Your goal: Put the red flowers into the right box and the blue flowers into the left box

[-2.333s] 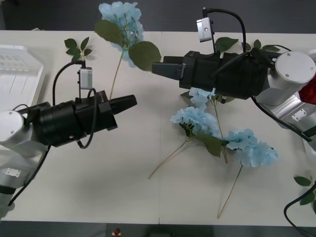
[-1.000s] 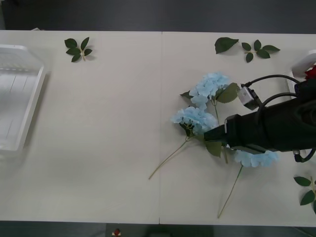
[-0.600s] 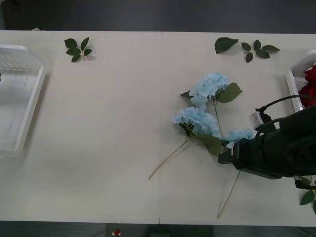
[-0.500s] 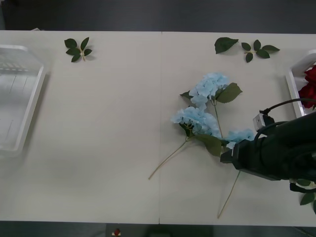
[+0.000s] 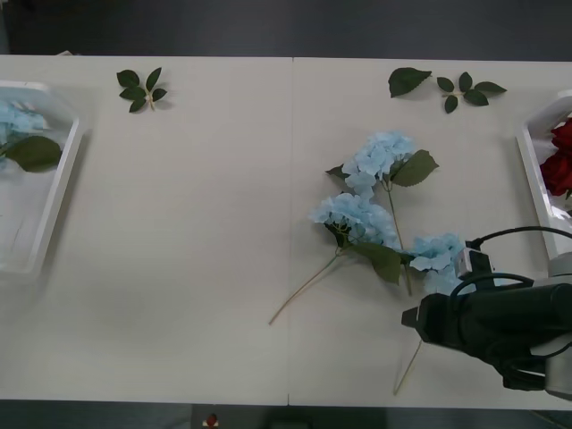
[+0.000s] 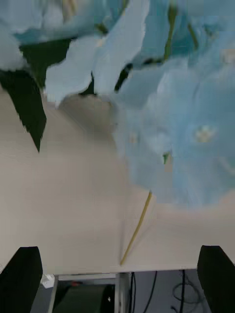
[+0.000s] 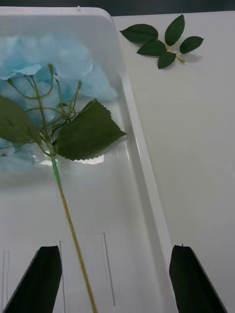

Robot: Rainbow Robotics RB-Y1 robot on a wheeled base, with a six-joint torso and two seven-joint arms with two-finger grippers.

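Pale blue flowers (image 5: 386,154) lie in a loose cluster right of centre on the tabletop (image 5: 197,268): three heads, their long stems running down the frame, one slanting toward the lower left, the lowest toward the bottom edge. A fourth blue flower (image 7: 49,63) lies in the left box (image 5: 55,201) at the left edge; in the left wrist view its stem runs lengthwise along the tray floor, head toward the far end, a broad leaf beside it. The left claw (image 7: 115,276) hangs over this box, fingers spread wide at the corners, holding nothing, the stem lying between them below.

At the lower right of the front view, the right claw (image 5: 413,317) points left, just beside the lowest head's stem. In the right wrist view its claw (image 6: 117,279) is wide apart and empty, with blue petals close ahead and a thin stem on the tabletop between the fingers.

Red flowers (image 5: 561,161) sit in the right box (image 5: 534,174) at the right edge. Leaf sprigs (image 5: 141,88) lie along the top.
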